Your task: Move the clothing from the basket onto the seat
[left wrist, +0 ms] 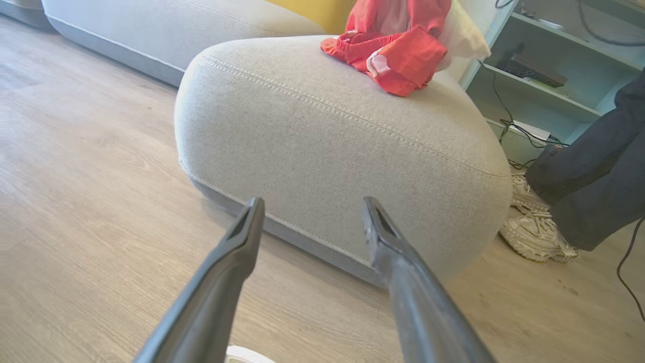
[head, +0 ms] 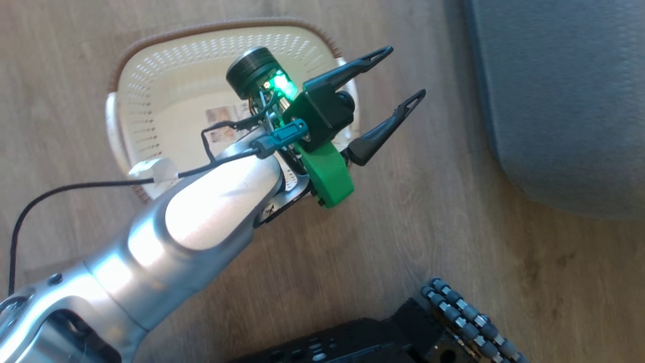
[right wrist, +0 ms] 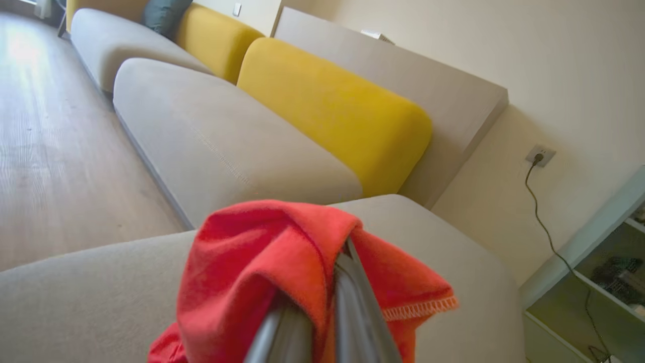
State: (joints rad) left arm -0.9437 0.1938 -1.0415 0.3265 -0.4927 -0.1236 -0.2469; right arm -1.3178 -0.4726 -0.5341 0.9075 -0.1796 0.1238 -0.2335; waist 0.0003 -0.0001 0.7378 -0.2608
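Broadly, four entries. Seat (left wrist: 322, 146): large grey upholstered cushion with a pale stitched seam, standing on the wood floor near the basket, so it is the drop-off surface. Basket (head: 151, 85): cream perforated plastic with a brown rim, on the floor. No garment is visible in it and the paper label (head: 221, 123) on its floor is exposed, which suggests the unloading is about finished. Clothing (left wrist: 398, 58): bright red fabric with white lining, bunched on top of the seat at its far side. A red fold (right wrist: 252, 262) also hangs over the seat, draped across the fingers that pinch it; whether it belongs to the same bunch cannot be told. Right gripper (right wrist: 322, 307): fingers pressed together on that fold, probably kept so until the cloth is low enough to release. Left gripper (head: 405, 73): fingers spread and holding nothing, poised above the basket's right rim and pointing towards the seat, apparently idle.
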